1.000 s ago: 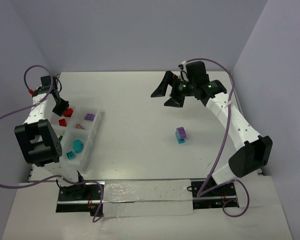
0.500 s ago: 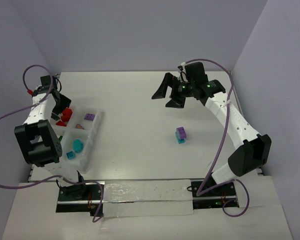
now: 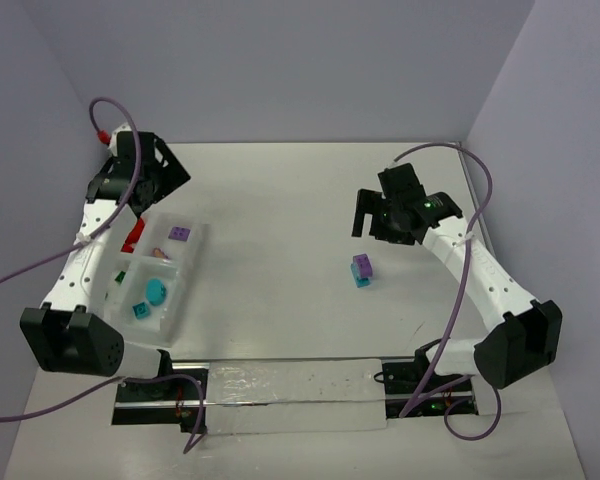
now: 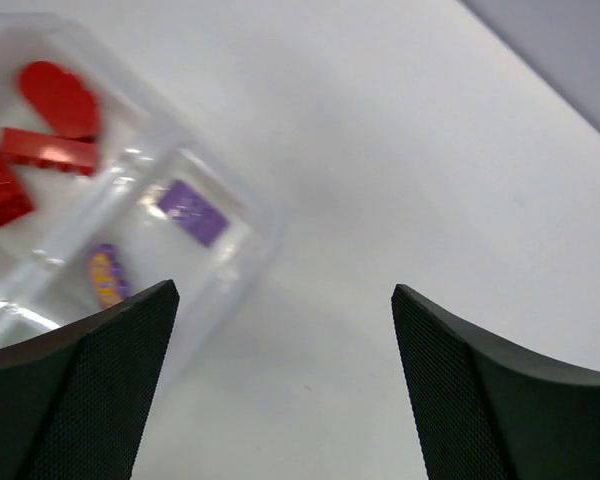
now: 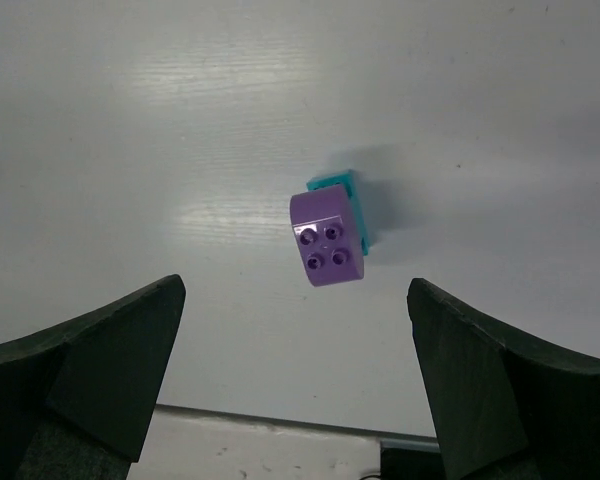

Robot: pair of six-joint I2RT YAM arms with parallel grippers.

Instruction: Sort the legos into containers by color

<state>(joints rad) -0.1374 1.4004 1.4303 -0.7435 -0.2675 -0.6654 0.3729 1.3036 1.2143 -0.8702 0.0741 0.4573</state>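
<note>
A purple brick stacked on a cyan one (image 3: 361,269) stands on the table right of centre; in the right wrist view this stack (image 5: 327,240) lies just beyond my open right gripper (image 5: 296,290), between the lines of its fingers and untouched. From above, the right gripper (image 3: 378,226) hovers just behind the stack. The clear tray (image 3: 185,262) lies at the left and holds red legos (image 3: 132,235), a purple brick (image 3: 180,233), cyan pieces (image 3: 155,291) and a green one (image 3: 120,275). My left gripper (image 3: 156,184) hangs open and empty past the tray's far end (image 4: 265,215).
The left wrist view shows red pieces (image 4: 50,95) in one compartment, a purple brick (image 4: 192,212) and a purple-and-orange piece (image 4: 106,275) together in another. Walls close the table at the back and both sides. A taped strip (image 3: 290,395) runs along the near edge between the arm bases.
The left gripper opened over the red compartment, then rose and swung to the tray's far end. The right gripper came nearer, down over the purple and cyan stack.
</note>
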